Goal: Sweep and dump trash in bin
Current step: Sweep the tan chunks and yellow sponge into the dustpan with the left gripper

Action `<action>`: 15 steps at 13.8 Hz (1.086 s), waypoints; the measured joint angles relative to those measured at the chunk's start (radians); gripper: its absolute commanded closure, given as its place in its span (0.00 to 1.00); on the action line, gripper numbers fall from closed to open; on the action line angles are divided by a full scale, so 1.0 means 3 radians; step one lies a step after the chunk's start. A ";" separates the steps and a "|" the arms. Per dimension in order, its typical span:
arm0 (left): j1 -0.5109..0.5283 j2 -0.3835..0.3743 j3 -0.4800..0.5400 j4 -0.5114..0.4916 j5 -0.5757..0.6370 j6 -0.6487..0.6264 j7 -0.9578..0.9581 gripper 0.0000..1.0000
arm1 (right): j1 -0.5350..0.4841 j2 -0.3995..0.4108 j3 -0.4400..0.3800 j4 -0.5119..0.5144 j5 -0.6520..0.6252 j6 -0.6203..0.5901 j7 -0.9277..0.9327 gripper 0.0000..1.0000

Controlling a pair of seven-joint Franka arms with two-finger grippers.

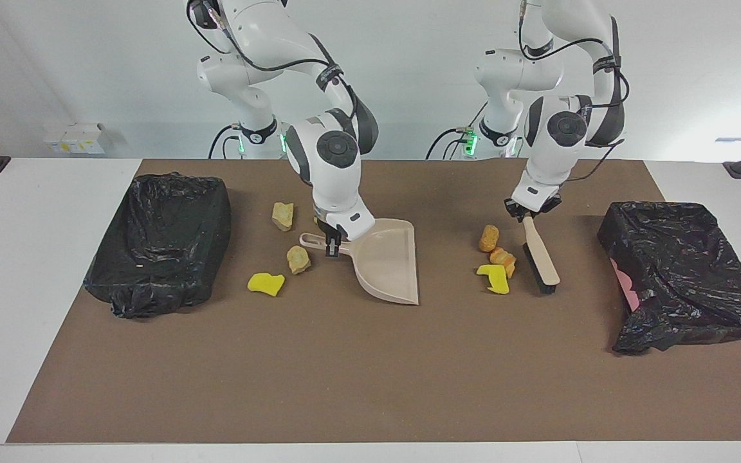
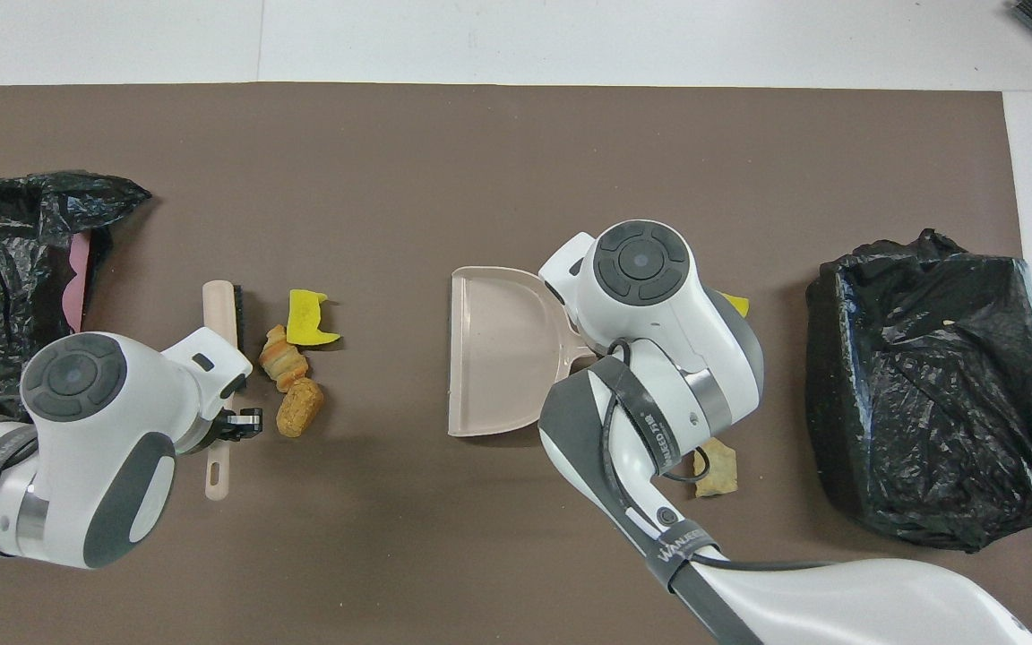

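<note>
Nearest the robots on the right arm's half of the counter (image 1: 370, 386) lies one tan lump (image 1: 283, 215), close to the right arm. Next out, the right gripper (image 1: 331, 247) is clenched on the handle of the beige dustpan (image 1: 388, 260). The handle points toward the right arm's end of the counter; the pan's wide mouth points toward the left arm's end. The pan rests on the brown mat (image 2: 516, 143).

A second tan lump (image 1: 298, 259) sits just beside the dustpan handle, toward the right arm's end. A yellow sponge piece (image 1: 265, 283) lies a little farther from the robots than that lump. One black-bagged bin (image 1: 161, 241) stands at the right arm's end of the counter.

On the left arm's half, the left gripper (image 1: 530, 214) is clamped on the handle of the beige brush (image 1: 541, 254). The brush's long axis runs away from the robots, its bristled head at the end farther from them and its handle end nearer. Its dark bristles face the trash beside it.

That trash is a short row just beside the brush, toward the middle of the counter: a brown lump (image 1: 488, 237) nearest the robots, then an orange-brown lump (image 1: 503, 258), then a yellow sponge scrap (image 1: 494, 278) farthest out. The first two touch or nearly touch; none clearly touches the brush.

A second black-bagged bin (image 1: 682, 273) stands at the left arm's end, with a pink patch showing at its side.
</note>
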 measured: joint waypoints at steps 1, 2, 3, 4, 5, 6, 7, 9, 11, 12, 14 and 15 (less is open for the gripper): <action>-0.0059 0.0001 -0.0001 -0.0006 -0.0059 0.0000 -0.0024 1.00 | 0.0000 0.0000 0.0000 -0.0004 -0.0008 0.0000 -0.0048 1.00; -0.0118 0.0008 -0.0001 -0.0015 -0.0113 0.0001 -0.0070 1.00 | 0.0000 0.0000 0.0000 -0.0011 -0.0024 0.0000 -0.0093 1.00; -0.0181 0.0019 -0.0003 -0.0023 -0.0161 0.0015 -0.0158 1.00 | 0.0000 0.0000 0.0000 -0.0020 -0.0041 0.0000 -0.0132 1.00; -0.0247 0.0030 -0.0005 -0.0026 -0.0207 0.0055 -0.0250 1.00 | 0.0000 0.0000 0.0000 -0.0037 -0.0048 0.0010 -0.0175 1.00; -0.0316 0.0041 -0.0006 -0.0027 -0.0263 0.0116 -0.0334 1.00 | 0.0000 0.0000 0.0000 -0.0062 -0.0051 0.0043 -0.0220 1.00; -0.0392 0.0052 -0.0007 -0.0027 -0.0313 0.0187 -0.0408 1.00 | 0.0000 -0.0002 0.0000 -0.0095 -0.0053 0.0084 -0.0258 1.00; -0.0456 0.0059 -0.0008 -0.0025 -0.0360 0.0234 -0.0454 1.00 | 0.0000 -0.0004 -0.0002 -0.0119 -0.0056 0.0121 -0.0268 1.00; -0.0566 0.0089 -0.0010 0.0002 -0.0516 0.0284 -0.0475 1.00 | -0.0001 -0.0011 -0.0003 -0.0143 -0.0057 0.0149 -0.0279 1.00; -0.0726 0.0188 -0.0013 0.0076 -0.0687 0.0362 -0.0501 1.00 | 0.0000 -0.0016 -0.0003 -0.0149 -0.0057 0.0154 -0.0280 1.00; -0.0800 0.0254 -0.0016 0.0132 -0.0719 0.0405 -0.0529 1.00 | 0.0000 -0.0018 -0.0002 -0.0151 -0.0057 0.0155 -0.0280 1.00; -0.0940 0.0352 -0.0017 0.0244 -0.0813 0.0454 -0.0562 1.00 | 0.0000 -0.0021 -0.0002 -0.0156 -0.0057 0.0157 -0.0280 1.00; -0.1033 0.0377 -0.0016 0.0279 -0.0911 0.0507 -0.0564 1.00 | -0.0001 -0.0022 -0.0003 -0.0159 -0.0057 0.0158 -0.0280 1.00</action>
